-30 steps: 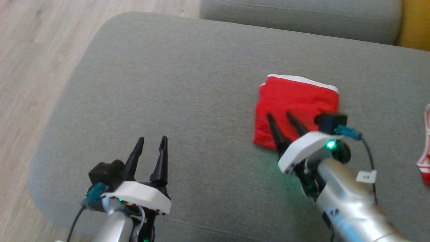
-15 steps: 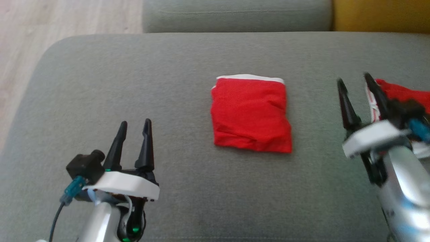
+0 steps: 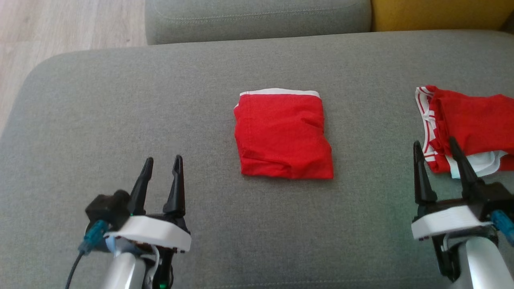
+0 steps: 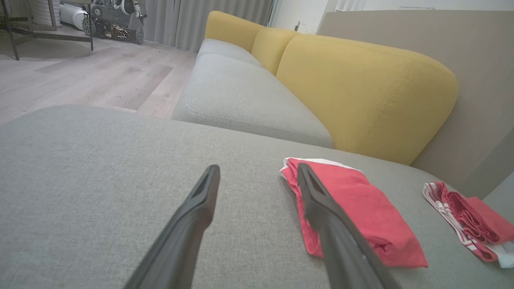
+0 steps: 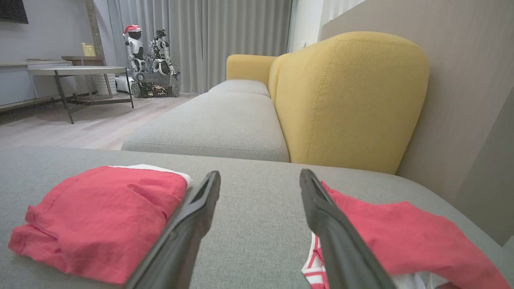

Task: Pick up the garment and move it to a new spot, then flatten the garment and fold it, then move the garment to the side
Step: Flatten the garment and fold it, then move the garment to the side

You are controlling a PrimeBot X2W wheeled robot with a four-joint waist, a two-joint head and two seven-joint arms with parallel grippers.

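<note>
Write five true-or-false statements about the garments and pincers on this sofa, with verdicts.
1. The folded red garment lies on the grey cushion. True.
2. The left pincer is shut on it. False: it is open, empty and apart from the garment.
3. A crumpled red garment lies to the robot's right. True.
4. The right pincer grips cloth. False: it is open, with nothing between its fingers.
5. The backrest is blue. False: it is yellow.

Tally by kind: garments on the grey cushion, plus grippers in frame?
Folded red garment: 1
Crumpled red garment: 1
Open grippers, left gripper and right gripper: 2
Total: 4
</note>
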